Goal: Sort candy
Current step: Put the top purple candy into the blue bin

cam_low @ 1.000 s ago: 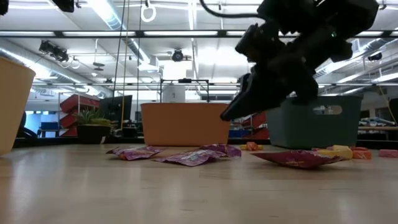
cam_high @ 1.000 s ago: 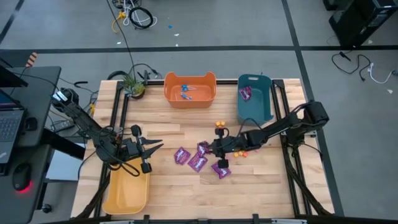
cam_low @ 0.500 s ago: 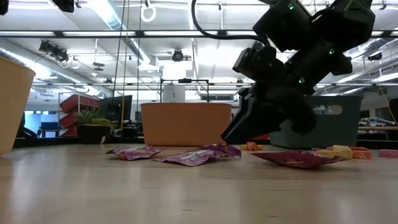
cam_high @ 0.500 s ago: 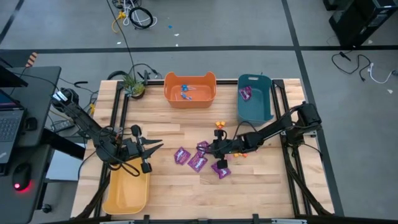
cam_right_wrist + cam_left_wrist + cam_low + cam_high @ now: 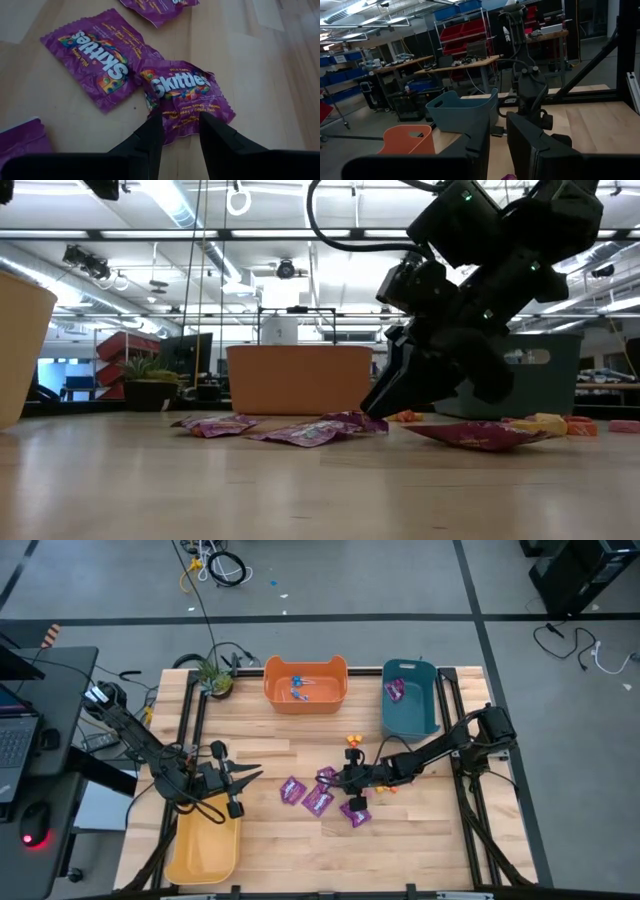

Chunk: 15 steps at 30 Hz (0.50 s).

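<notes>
Purple "Skittles" packet point(image 5: 186, 95) (two legible) between spread right jaws; left jaws narrowly parted.

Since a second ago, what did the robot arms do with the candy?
The right pincer dropped lower and slid a little toward the purple packets; its tips now straddle the edge of one Skittles packet lying flat on the table, with nothing lifted yet. The left pincer stayed waiting by the yellow bin. All the packets and bins kept their places.
</notes>
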Motion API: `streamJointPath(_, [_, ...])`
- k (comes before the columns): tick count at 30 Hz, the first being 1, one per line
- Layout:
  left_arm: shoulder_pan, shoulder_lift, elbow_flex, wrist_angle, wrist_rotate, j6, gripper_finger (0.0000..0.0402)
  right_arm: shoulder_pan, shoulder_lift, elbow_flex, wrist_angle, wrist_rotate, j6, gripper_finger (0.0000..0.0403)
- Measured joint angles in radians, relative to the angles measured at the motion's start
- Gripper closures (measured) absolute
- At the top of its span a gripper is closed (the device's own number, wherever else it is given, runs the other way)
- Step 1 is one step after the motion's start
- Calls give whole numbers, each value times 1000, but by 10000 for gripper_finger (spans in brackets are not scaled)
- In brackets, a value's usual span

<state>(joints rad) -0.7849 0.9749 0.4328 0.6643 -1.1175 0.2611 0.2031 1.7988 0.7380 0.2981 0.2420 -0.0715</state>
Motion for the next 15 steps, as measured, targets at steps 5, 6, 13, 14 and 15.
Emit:
streamJointPath(5, [0,0,0,-1,0,0,335,0,0,0,-1,0,0,288])
streamJointPath(6, [0,0,0,-1,0,0,335,0,0,0,-2,0,0,288])
streamJointPath(13, [0,0,0,-2,0,-3,335,0,0,0,-14,0,21,288])
streamJointPath(14, [0,0,0,-2,0,-3,335,0,0,0,-18,0,24,288])
streamJointPath(15, [0,0,0,-2,0,-3,335,0,0,0,-22,0,25,288])
